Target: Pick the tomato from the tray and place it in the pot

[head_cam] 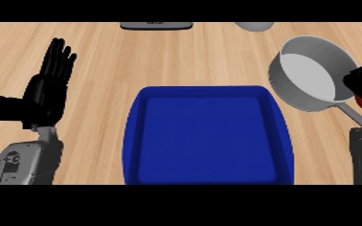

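The blue tray (207, 135) lies in the middle of the counter with nothing in it. To its upper right stands the grey pot (309, 74), its inside bare and its handle (349, 112) pointing down-right. At the view's right edge, over the pot's right rim, a small part of my right hand (352, 80) shows. A red sliver of the tomato (358, 99) sits just below it, held in the hand; most of both is cut off by the edge. My left hand (47, 88) rests open at the far left, fingers up.
A dark flat object (156, 25) and a grey rounded object (254, 26) sit at the counter's far edge. My right forearm (356, 148) shows at the right edge, below the pot handle. Bare wood lies between my left hand and the tray.
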